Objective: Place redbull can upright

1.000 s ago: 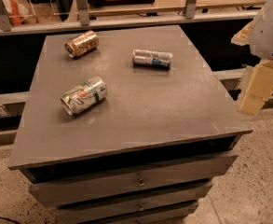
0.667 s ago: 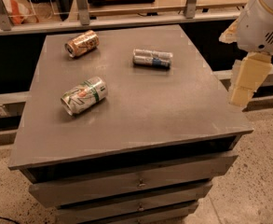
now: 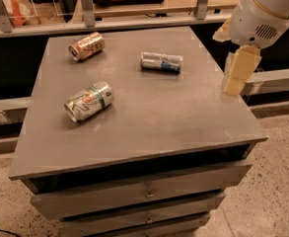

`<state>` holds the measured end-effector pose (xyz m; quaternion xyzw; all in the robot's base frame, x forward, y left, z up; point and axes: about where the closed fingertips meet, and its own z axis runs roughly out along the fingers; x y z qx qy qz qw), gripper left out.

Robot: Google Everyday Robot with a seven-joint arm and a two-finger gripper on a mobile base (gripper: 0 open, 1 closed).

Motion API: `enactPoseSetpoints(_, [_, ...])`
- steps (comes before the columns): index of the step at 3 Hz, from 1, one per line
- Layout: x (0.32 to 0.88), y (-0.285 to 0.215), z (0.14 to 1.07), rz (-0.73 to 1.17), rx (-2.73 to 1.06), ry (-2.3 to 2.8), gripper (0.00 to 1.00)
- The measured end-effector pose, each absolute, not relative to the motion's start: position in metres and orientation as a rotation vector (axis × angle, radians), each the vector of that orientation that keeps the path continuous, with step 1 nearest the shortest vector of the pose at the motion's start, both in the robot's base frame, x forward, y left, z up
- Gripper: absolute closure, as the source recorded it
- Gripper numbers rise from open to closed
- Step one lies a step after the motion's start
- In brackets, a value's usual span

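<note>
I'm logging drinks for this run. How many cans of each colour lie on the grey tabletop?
Silver and blue redbull can: 1
Orange-copper can: 1
Silver-white can with green band: 1
Total: 3 cans.
The gripper hangs above the tabletop's right edge.

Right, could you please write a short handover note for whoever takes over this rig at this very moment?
Gripper: above the right edge of the table, apart from every can.
Redbull can: on its side, back centre of the table, left of the gripper.
Orange can at back left and green-banded can at front left, both on their sides.
Done: nothing yet.
Left: reach the redbull can, grasp it, stand it upright.
</note>
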<state>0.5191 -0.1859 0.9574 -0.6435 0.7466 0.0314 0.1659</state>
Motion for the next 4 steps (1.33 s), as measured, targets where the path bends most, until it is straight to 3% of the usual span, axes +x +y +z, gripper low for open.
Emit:
enactPoseSetpoints(2, [0.574,-0.183,0.94,0.024,-1.671,2.205,0.0])
enactPoseSetpoints(3, [0.614,-0.148,0.926,0.022,-1.605,2.29,0.0])
enactPoseSetpoints(4, [0.615,-0.145,0.925,0.025,-1.603,2.291,0.0])
